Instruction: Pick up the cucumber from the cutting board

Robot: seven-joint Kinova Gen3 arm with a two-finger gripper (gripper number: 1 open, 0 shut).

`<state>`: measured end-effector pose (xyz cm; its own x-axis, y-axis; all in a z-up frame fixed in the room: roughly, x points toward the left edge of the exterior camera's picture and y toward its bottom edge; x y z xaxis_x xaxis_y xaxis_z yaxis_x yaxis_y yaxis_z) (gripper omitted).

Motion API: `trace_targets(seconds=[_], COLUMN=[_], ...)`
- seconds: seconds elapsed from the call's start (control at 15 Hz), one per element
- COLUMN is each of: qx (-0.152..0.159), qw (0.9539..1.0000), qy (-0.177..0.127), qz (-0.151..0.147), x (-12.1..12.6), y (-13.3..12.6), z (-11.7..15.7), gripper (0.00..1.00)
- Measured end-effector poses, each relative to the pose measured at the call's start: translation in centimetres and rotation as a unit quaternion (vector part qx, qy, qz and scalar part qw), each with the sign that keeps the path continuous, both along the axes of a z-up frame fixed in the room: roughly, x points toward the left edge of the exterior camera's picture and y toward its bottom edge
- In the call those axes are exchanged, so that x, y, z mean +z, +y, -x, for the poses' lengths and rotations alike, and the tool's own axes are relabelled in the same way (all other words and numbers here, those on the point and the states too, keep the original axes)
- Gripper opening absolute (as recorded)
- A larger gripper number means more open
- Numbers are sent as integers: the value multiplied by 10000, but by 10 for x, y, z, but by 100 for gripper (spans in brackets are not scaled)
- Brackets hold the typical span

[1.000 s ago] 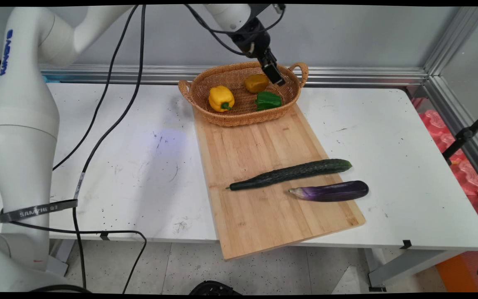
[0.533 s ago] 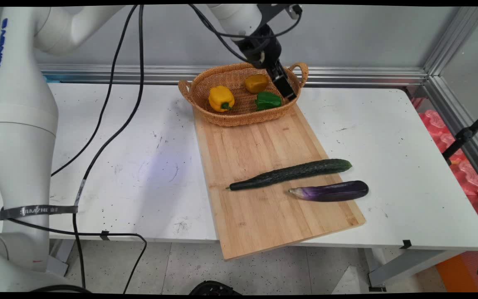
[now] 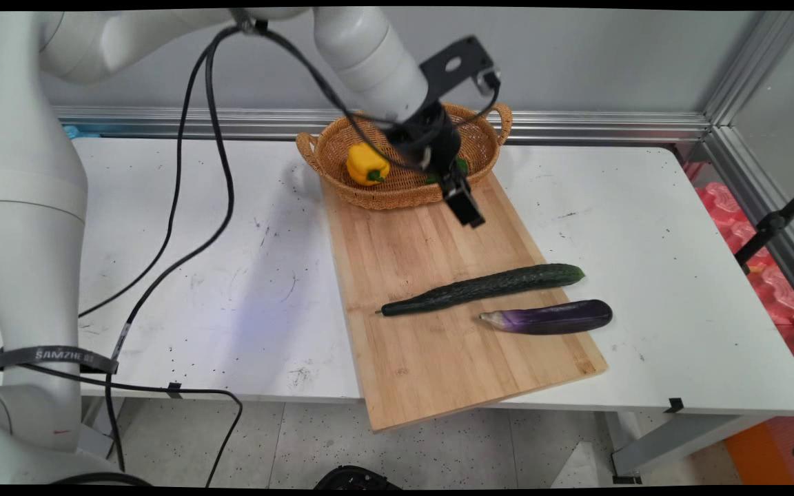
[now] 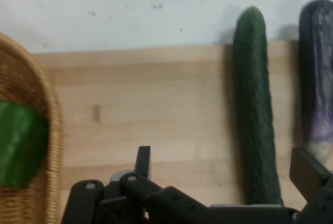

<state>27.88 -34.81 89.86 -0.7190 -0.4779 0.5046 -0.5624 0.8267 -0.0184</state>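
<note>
Surface (image 3: 645,227): white, flat, scuffed and speckled with dark marks.
Cutting board (image 3: 431,275): long rectangle of pale wood in glued strips, smooth, lying at an angle on the surface, its near corner past the surface's front edge.
Basket (image 3: 342,148): oval, tan woven wicker with a looped handle at each end, resting on the board's far end.
Yellow pepper (image 3: 367,164): glossy, lobed, with a green stem, inside the basket on its left side.
Green pepper (image 4: 18,143): smooth, blocky, bright green, inside the basket; in the main view almost hidden behind the arm.
Cucumber (image 3: 483,288): long, slim, dark green with a bumpy skin, lying across the board, its thick end just over the right edge.
Eggplant (image 3: 547,317): long, glossy, dark purple fading paler toward one end, just beside the cucumber on its near side, apart from it.
Tool (image 3: 464,207): black, angular metal linkage, hanging above bare board between the basket and the cucumber, just off the basket's near rim.
Tool opening: in the hand view its two fingers (image 4: 143,161) stand wide apart, with nothing between them but board and part of the cucumber below; it touches nothing.
</note>
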Motion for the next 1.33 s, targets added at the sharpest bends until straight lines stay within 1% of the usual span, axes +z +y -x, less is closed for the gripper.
trace_targets(seconds=[0.4, 0.67, 1.0, 1.33], qx=[-63, -128, -178, -207], qw=[9999, 9999, 9998, 9997], qy=[-78, -112, -116, -93], qz=[-1, 6, 28, 66], x=[-28, -52, -76, -96], y=[21, 32, 39, 40], z=[6, 10, 16, 23], gripper=[100, 100, 100, 100])
